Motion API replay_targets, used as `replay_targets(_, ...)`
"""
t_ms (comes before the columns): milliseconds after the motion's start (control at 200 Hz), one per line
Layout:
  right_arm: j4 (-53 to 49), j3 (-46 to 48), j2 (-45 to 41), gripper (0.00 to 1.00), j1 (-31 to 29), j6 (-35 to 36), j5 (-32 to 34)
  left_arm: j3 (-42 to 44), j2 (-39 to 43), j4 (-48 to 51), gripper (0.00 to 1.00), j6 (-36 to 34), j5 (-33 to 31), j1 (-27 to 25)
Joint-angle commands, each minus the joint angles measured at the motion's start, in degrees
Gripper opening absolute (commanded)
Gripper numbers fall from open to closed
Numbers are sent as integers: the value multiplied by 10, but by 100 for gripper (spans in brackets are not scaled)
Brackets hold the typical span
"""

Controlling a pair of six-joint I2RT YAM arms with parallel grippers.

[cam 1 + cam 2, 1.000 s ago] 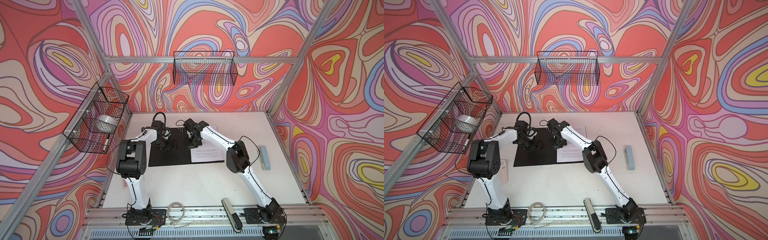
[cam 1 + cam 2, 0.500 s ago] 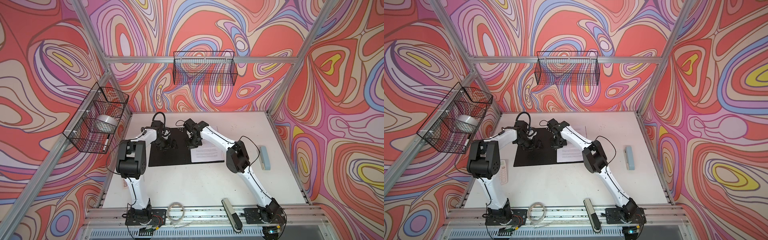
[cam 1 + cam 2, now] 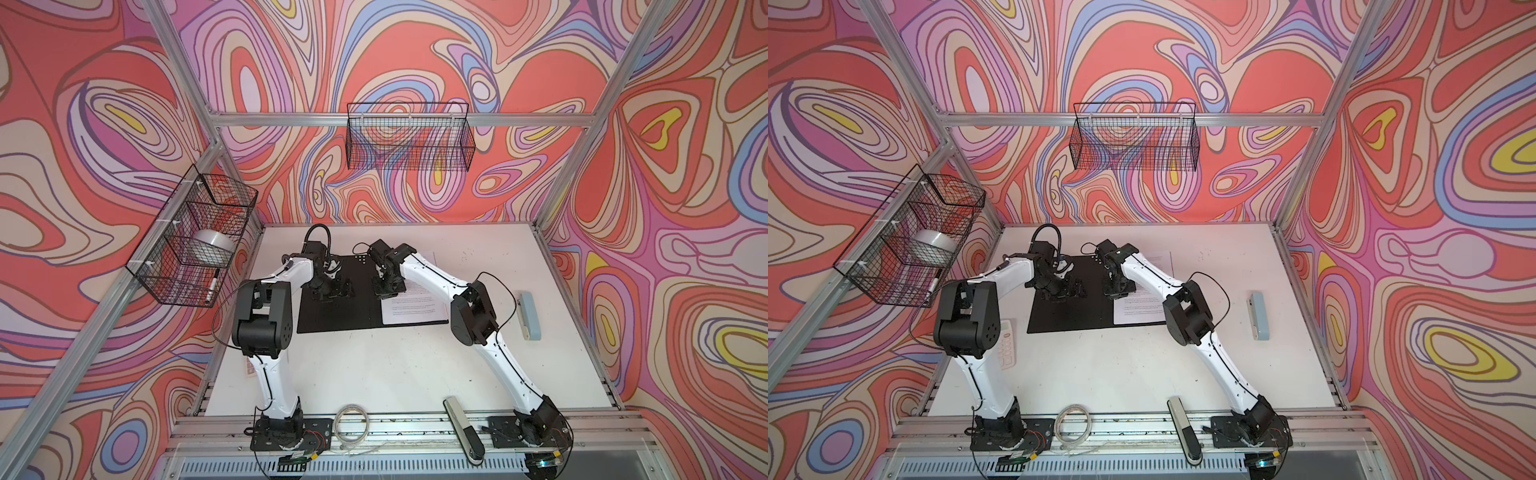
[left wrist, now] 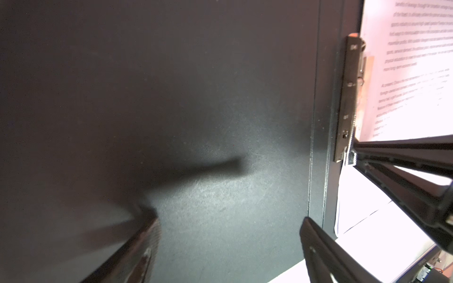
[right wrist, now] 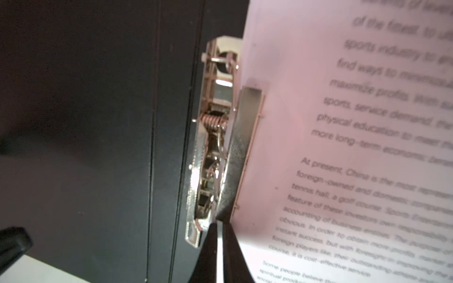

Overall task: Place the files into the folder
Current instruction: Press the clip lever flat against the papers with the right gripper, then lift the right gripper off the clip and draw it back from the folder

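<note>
Both arms reach forward from their bases, elbows raised and wrists bent down. The left gripper [image 3: 332,289] points downward, jaws spread wide, its fingers [image 4: 142,245] well apart. Just to its right, the right gripper [image 3: 388,291] also points downward, its fingertips [image 5: 208,245] pressed together into a narrow tip.

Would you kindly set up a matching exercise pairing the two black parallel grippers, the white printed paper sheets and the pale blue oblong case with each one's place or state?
Things:
1. left gripper
2. right gripper
3. white printed paper sheets
4. pale blue oblong case

Places or states:
A. lying on the right half of the open black folder
B. open, above the folder's bare left half
C. alone on the white table, right of the right arm
D. shut, tips at the end of the metal spine clip

Pairs: 1-B, 2-D, 3-A, 4-C
</note>
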State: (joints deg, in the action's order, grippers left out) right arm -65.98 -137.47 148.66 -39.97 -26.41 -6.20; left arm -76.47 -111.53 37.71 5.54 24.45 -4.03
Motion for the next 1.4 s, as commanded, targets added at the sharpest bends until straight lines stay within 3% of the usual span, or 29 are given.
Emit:
replay_targets(0,-33,27,64,8,4,3,41,-11,-2,18,90,-14,6,4)
replay_targets(441,-32,-12,-14,11,4,-1,50,-18,33,29,90,-23,20,6)
replay_targets(691,-34,-14,-94,25,7,-10,71,-24,103,65,100,-72,-41,6)
replay_targets(1007,35,187,-259,33,43,-28,92,21,150,62,100,-85,-117,19)
replay_targets(1212,141,379,-376,35,104,-56,21,4,112,69,100,-51,-103,55)
replay_targets(1392,181,459,-418,35,146,-59,-19,-10,88,68,100,-57,-96,78)
